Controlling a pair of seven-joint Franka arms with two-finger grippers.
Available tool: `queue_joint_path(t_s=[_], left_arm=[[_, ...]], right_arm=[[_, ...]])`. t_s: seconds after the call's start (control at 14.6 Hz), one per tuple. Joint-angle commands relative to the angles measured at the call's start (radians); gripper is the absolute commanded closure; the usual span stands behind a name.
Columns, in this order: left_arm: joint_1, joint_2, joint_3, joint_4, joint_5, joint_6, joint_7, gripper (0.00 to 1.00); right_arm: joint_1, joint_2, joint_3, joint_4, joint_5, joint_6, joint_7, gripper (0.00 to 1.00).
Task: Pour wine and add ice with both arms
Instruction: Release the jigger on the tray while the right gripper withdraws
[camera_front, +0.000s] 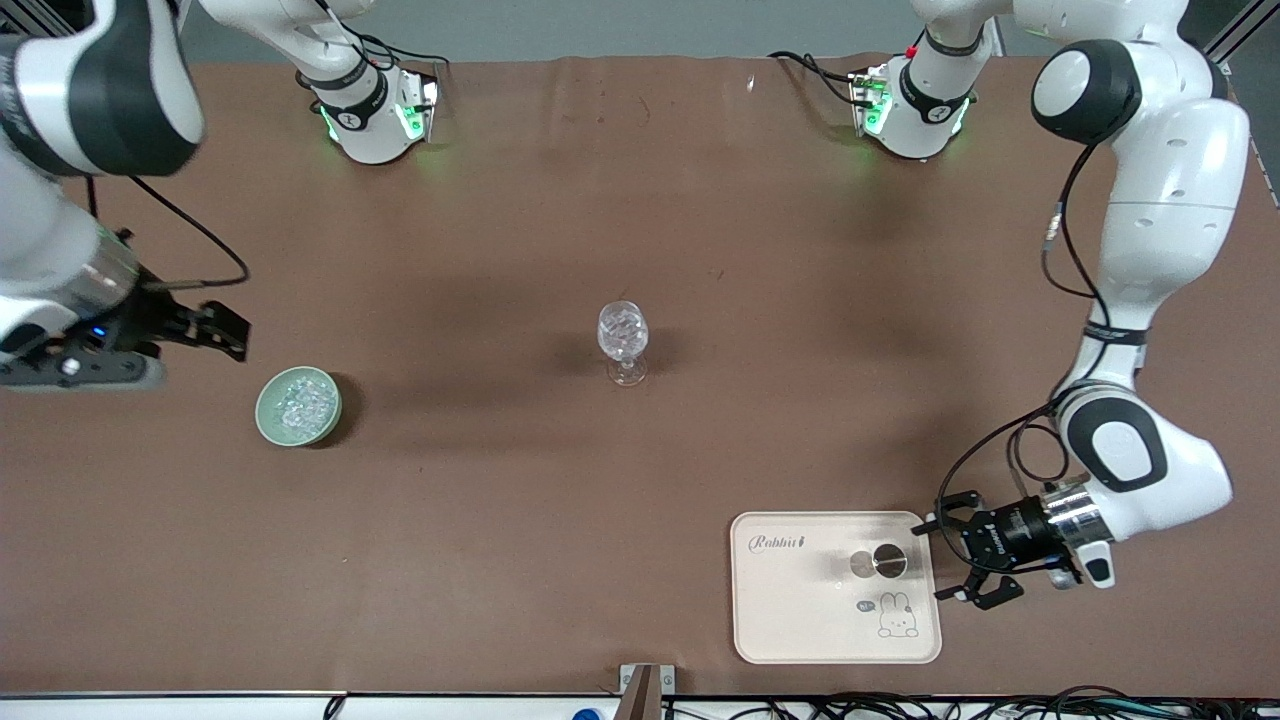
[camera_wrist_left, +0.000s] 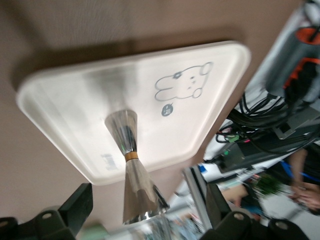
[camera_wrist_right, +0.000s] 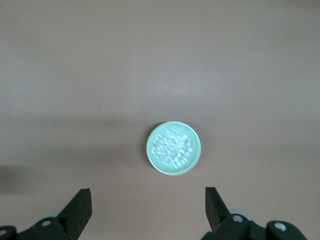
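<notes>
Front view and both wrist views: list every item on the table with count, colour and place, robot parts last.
Stemmed glass: one, clear, holding ice chunks, mid-table.
Bowl: one, pale green, filled with ice, toward the right arm's end, slightly nearer the front camera than the glass.
Tray: one, cream with a rabbit drawing, near the front camera edge toward the left arm's end.
Jigger: one, shiny metal, double-ended, standing on the tray.
Tablecloth: one, brown, covering the table.
Left pincer: black, open, at the tray's edge beside the jigger.
Right pincer: black, open, raised above the table close to the bowl.
</notes>
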Motion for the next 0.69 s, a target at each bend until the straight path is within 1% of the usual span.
queue_joint_path(t_s=[0.0,0.07,0.21,0.34,0.41,0.55,0.62], left_arm=[[-0.015,-0.085,0.018,-0.044,0.229,-0.031,-0.003,0.00],[-0.015,-0.103,0.009,-0.044,0.361,-0.045,-0.003,0.00],[-0.017,-0.140,0.001,-0.044,0.553,-0.109,0.000,0.00],[-0.023,-0.197,-0.008,-0.044,0.688,-0.181,0.021,0.00],[-0.021,-0.232,-0.023,-0.044,0.763,-0.227,0.059,0.00],[-0.017,-0.299,-0.042,-0.059,0.889,-0.325,0.236,0.00],[-0.009,-0.332,-0.042,-0.062,0.907,-0.354,0.304,0.00]], right_arm=[[-0.059,-0.116,0.023,-0.084,-0.007,-0.025,-0.048,0.00],[-0.087,-0.119,0.023,-0.049,-0.003,-0.062,-0.077,0.00],[-0.118,-0.113,0.023,0.034,0.006,-0.125,-0.138,0.00],[-0.126,-0.109,0.023,0.111,0.011,-0.180,-0.146,0.00],[-0.127,-0.109,0.023,0.131,0.020,-0.191,-0.146,0.00],[-0.127,-0.103,0.023,0.189,0.025,-0.205,-0.148,0.00],[-0.127,-0.095,0.025,0.218,0.026,-0.238,-0.148,0.00]])
